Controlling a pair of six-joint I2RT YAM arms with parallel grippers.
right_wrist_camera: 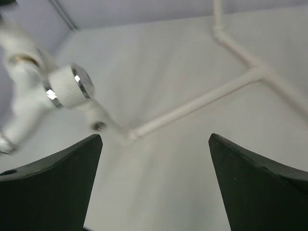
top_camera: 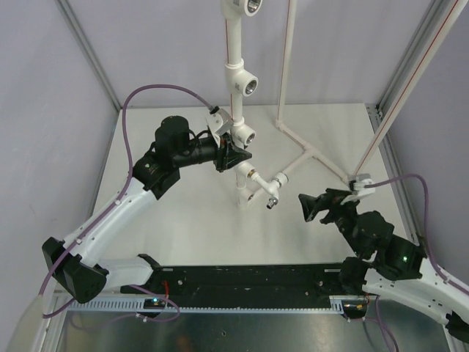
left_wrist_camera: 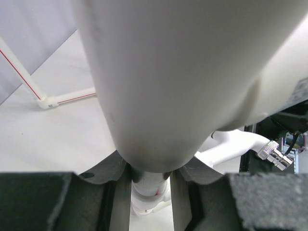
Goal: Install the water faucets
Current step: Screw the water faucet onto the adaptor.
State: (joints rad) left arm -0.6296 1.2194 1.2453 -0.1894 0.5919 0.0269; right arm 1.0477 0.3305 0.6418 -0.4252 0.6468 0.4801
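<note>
A white upright pipe [top_camera: 234, 44] carries three tee sockets [top_camera: 248, 83] with metal-threaded holes. One water faucet [top_camera: 264, 188] sits with its brass end at the lowest socket, metal spout tip pointing toward me. My left gripper [top_camera: 233, 155] is shut on the upright pipe [left_wrist_camera: 150, 185] just above that faucet [left_wrist_camera: 233, 144], which shows at the right in the left wrist view. My right gripper [top_camera: 311, 205] hangs open to the right of the faucet, nothing between its fingers [right_wrist_camera: 53, 185]. In the right wrist view the faucet [right_wrist_camera: 33, 91] and its round knob [right_wrist_camera: 72, 86] are at the upper left, apart from the gripper [right_wrist_camera: 155, 137].
A long thin white pipe frame [top_camera: 311, 155] lies on the table behind and right of the faucet, with one leg rising at the back [top_camera: 287, 59]. It crosses the right wrist view as a T shape [right_wrist_camera: 202, 98]. Metal enclosure posts [top_camera: 410, 81] stand at the corners.
</note>
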